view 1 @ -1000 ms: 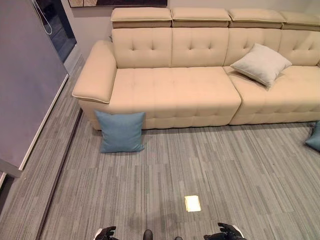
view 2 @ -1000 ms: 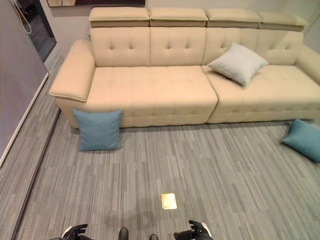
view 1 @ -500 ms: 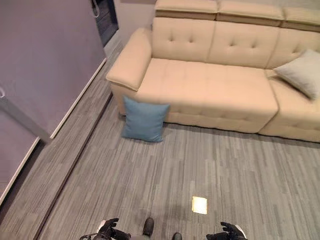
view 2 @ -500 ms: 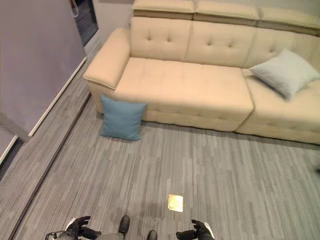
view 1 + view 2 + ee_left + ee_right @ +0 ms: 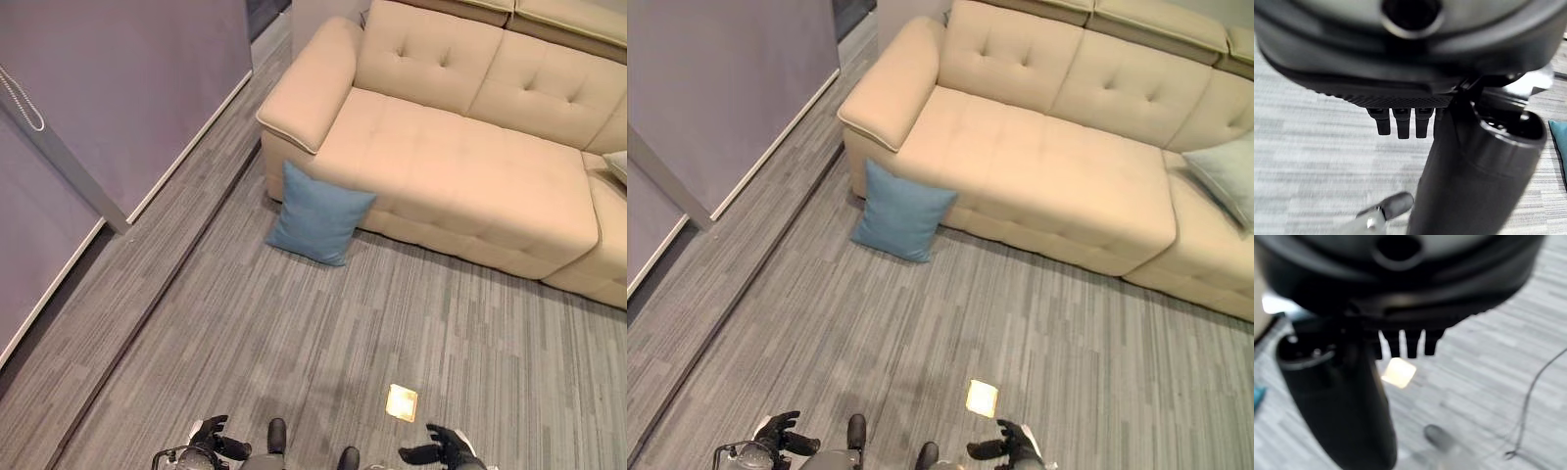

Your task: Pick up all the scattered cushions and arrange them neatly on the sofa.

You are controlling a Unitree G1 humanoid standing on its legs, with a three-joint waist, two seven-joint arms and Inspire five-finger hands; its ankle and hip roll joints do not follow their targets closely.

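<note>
Blue cushion (image 5: 319, 214) sat on the floor (image 5: 294, 333), leaning upright against the sofa (image 5: 460, 147) front, just below the left armrest (image 5: 306, 93). Grey cushion (image 5: 1227, 174) already lay up on the sofa seat at the far right. Small bright floor plate (image 5: 402, 402) showed near, between the hands.

Left hand (image 5: 208, 436) hung low at the near edge, fingers relaxed and straight, holding nothing. Right hand (image 5: 441, 450) did the same on the right, loosely spread and empty. Both well apart from the blue cushion, so nothing grabbed yet.

Looked like a light, squashy thing, fabric cover, nothing fragile about it. Probably wouldn't slip, but would sag and fold if pinched by one corner. Best bet, judging from how it stood: take the top edge or a top corner where it leaned clear of the sofa, or squeeze both sides between the two hands. A one-handed pinch on cloth likely enough for the weight, though it would dangle and swing. Bottom edge rested on the floor, so less room for fingers down there.
</note>
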